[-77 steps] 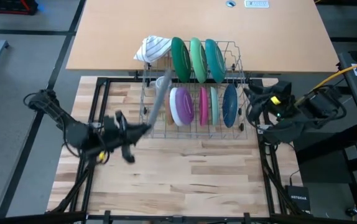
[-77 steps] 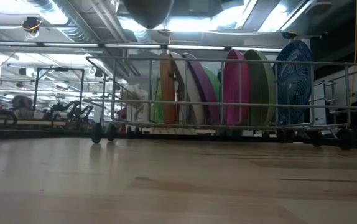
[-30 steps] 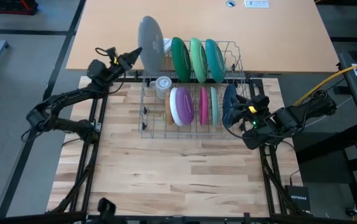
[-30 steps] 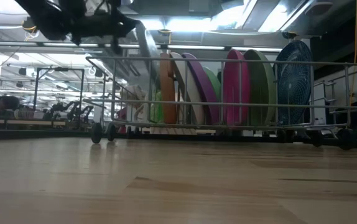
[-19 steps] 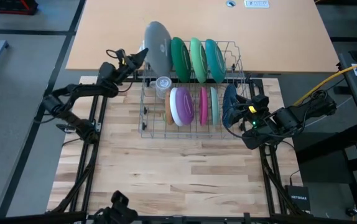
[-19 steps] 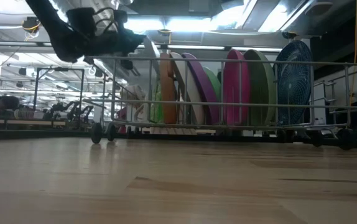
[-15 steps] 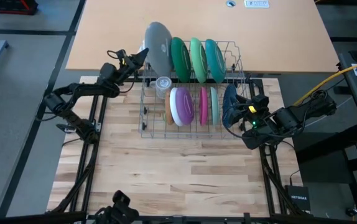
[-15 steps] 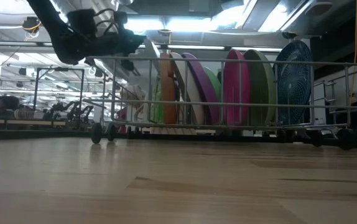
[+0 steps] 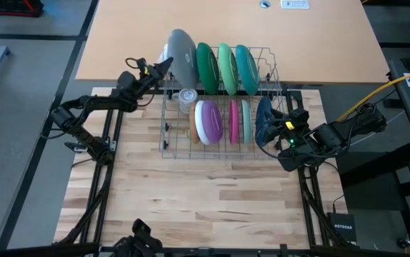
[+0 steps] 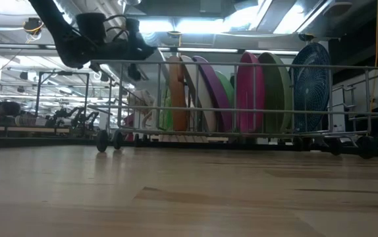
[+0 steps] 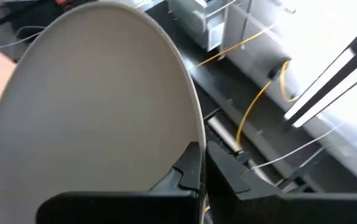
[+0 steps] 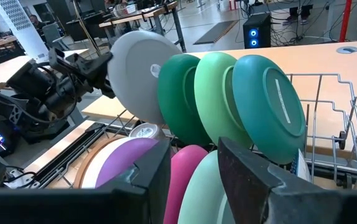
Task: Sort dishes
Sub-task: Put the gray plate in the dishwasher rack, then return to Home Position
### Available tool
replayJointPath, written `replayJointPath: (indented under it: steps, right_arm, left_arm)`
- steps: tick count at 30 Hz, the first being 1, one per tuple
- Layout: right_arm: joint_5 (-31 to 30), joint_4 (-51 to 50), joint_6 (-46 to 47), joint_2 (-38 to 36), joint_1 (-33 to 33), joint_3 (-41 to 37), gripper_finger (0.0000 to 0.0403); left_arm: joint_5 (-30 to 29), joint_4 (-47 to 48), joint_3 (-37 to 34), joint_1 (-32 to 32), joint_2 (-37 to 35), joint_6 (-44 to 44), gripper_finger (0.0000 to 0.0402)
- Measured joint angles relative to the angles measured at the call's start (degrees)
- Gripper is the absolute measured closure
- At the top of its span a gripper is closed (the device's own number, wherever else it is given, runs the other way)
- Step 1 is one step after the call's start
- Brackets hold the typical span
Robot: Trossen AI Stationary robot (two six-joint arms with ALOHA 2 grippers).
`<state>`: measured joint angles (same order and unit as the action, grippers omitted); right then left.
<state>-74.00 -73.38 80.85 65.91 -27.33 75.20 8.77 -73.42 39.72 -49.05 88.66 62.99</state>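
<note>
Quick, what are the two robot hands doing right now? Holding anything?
Left tool: shut on the grey plate, at the rack's back row.
Right tool: open, holding nothing, by the blue plate.

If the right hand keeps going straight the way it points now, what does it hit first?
Likely the pale green plate or the pink plate beside it, which stand in the rack directly past the open right hand. Depth is hard to judge.

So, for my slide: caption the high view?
Left gripper slots a white plate into the rack beside three green plates.
</note>
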Motion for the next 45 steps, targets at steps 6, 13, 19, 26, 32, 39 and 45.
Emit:
replayJointPath:
  steps: [6,13,19,26,32,39,45]
  right_arm:
    - [0.0,0.0,-0.1,0.0,0.0,0.0,0.0267]
    - [1.7,0.0,-0.1,0.0,0.0,0.0,0.0267]
    - [3.1,0.0,-0.1,0.0,0.0,0.0,0.0267]
    - [3.1,0.0,-0.1,0.0,0.0,0.0,0.0267]
    - [3.1,0.0,-0.2,0.0,0.0,0.0,0.0267]
    - [5.5,0.1,-0.2,0.0,0.0,0.0,0.0267]
    - [6.8,0.1,-0.2,0.0,0.0,0.0,0.0267]
  left_arm:
    - [-0.2,5.7,0.0,1.8,0.0,-4.9,0.0401]
    - [-0.2,11.6,0.0,3.0,0.0,-10.2,0.0390]
    - [0.0,16.8,0.0,3.7,0.0,-14.2,0.0369]
    - [0.2,21.7,0.1,3.8,-0.1,-20.3,0.0331]
    - [2.3,23.5,0.1,4.7,-0.2,-24.9,0.0300]
    - [7.5,26.2,0.1,5.1,-0.2,-31.1,0.0284]
    - [8.2,27.1,0.1,5.1,-0.2,-32.2,0.0284]
